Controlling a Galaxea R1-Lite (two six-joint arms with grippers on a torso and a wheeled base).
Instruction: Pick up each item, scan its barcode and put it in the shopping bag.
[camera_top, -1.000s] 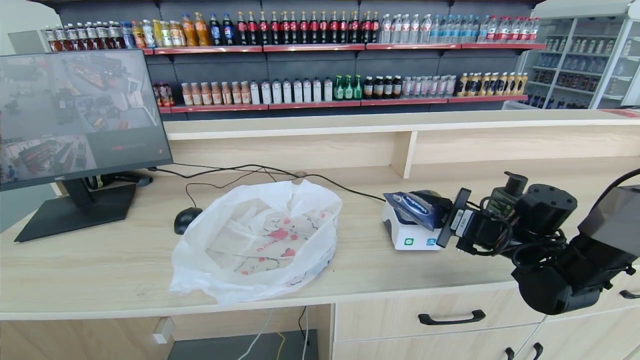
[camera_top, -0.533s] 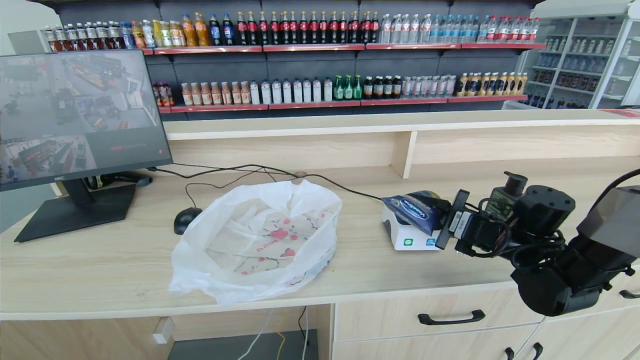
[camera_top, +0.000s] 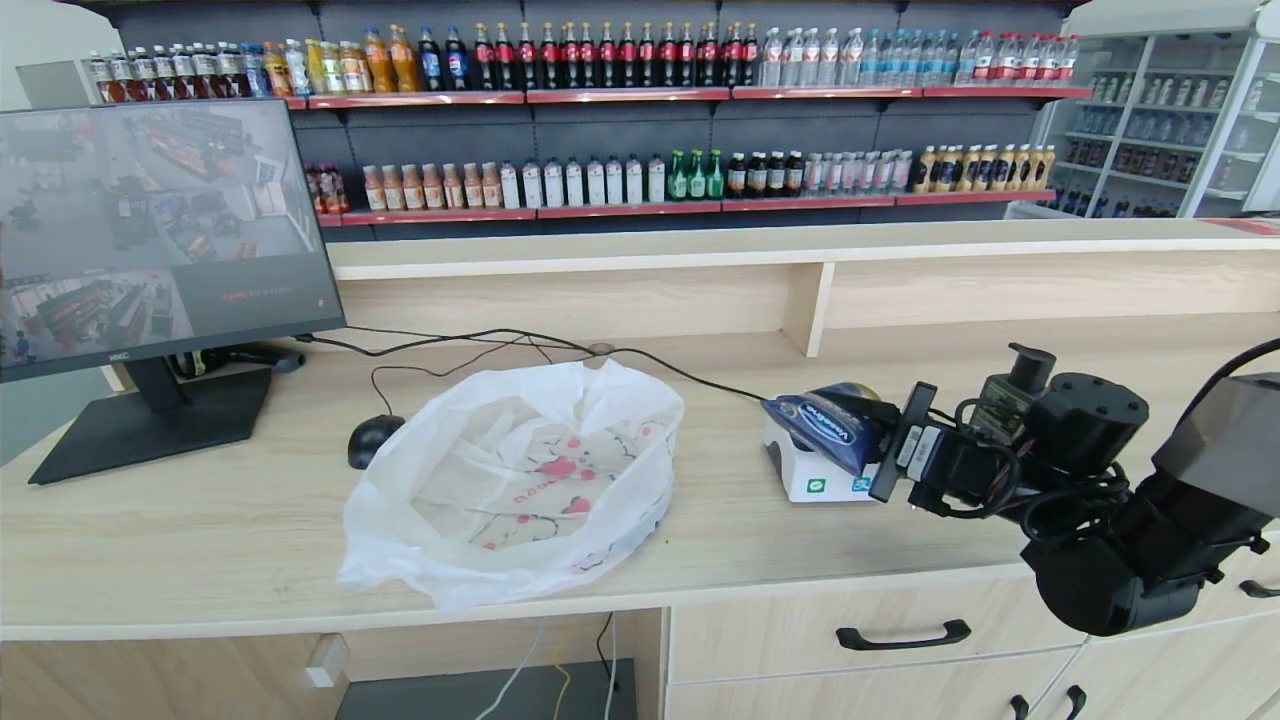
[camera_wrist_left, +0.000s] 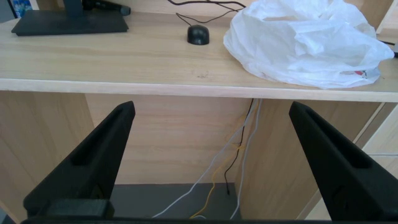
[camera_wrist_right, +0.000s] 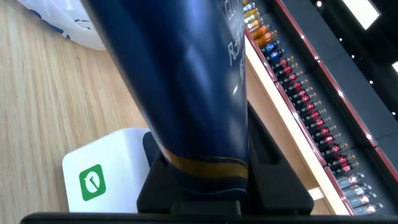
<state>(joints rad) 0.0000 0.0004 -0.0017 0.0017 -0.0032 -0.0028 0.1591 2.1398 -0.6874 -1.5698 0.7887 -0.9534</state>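
Toward the counter's (camera_top: 200, 530) right front edge, the right gripper (camera_top: 872, 432) clamps a glossy dark-blue pouch (camera_top: 815, 424), gold-banded, above the white scanner (camera_top: 808, 484); the left gripper (camera_wrist_left: 211, 115) gapes wide.

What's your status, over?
Right gripper shut on blue tube, over white scanner. Left gripper open, low before counter. Shopping bag open beside scanner, bare counter between.
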